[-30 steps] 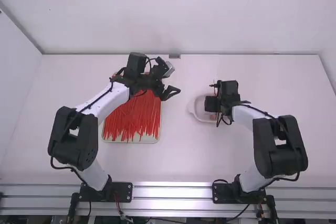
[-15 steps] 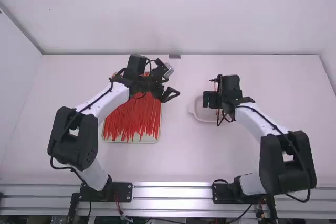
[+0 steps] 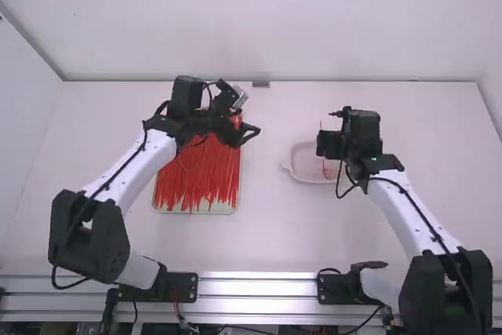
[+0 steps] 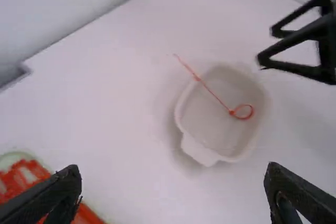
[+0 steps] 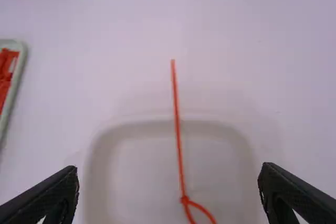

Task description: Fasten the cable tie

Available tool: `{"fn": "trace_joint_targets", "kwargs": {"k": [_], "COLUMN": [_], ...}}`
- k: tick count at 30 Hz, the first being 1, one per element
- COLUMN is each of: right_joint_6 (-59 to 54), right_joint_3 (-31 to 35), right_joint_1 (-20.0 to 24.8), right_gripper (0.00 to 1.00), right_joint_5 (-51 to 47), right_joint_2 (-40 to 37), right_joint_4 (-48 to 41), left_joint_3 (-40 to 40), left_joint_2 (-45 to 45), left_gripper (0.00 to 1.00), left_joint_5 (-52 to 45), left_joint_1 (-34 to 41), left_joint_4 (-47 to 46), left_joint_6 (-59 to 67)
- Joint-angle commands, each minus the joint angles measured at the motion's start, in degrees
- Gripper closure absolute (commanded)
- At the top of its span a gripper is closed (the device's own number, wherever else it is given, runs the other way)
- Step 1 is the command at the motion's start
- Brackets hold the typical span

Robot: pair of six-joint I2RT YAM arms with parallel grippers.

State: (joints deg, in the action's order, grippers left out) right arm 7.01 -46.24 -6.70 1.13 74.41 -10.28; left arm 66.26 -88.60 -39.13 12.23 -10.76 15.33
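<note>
Red cable tie point(image 4: 215, 94), fastened into a small loop, lies in shallow white plastic dish point(image 4: 198, 153) on white bench point(image 4: 105, 103); loop inside the dish, long axis crossing the rim, tail pointing to bench's far edge; right pincer point(image 5: 168, 192) above dish, fingers wide apart, empty; left pincer point(image 4: 170, 182) over far corner of pale flat tray point(image 3: 198, 210) of loose red ties point(image 3: 200, 172), wide apart, empty.

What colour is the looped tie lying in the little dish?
Red. The cable tie shows best in the left wrist view.
</note>
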Motion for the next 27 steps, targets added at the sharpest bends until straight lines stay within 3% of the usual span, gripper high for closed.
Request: {"fn": "trace_joint_targets", "kwargs": {"k": [1,6,12,27], "right_joint_6": [-3.05,-7.01,-7.01,-7.01], "right_joint_3": [2.48,7.07,13.17,33.68], "right_joint_1": [2.02,6.61,6.70,6.70], "right_gripper": [0.12,0.20,0.31,0.67], "right_joint_5": [-1.13,-1.13,-1.13,-1.13], "right_joint_2": [-2.83,-7.42,-13.52,-34.03], "right_joint_4": [1.28,5.87,10.28,10.28], "left_joint_3": [-2.52,-6.90,-12.70,-32.67], "left_joint_2": [2.98,7.36,13.16,33.13], "left_gripper": [0.12,0.19,0.29,0.64], "left_joint_5": [2.89,7.27,13.07,33.04], "left_joint_1": [-2.58,-6.97,-12.23,-12.23], "left_joint_4": [1.18,5.57,10.76,10.76], "left_joint_6": [-3.04,-7.43,-13.23,-15.33]}}
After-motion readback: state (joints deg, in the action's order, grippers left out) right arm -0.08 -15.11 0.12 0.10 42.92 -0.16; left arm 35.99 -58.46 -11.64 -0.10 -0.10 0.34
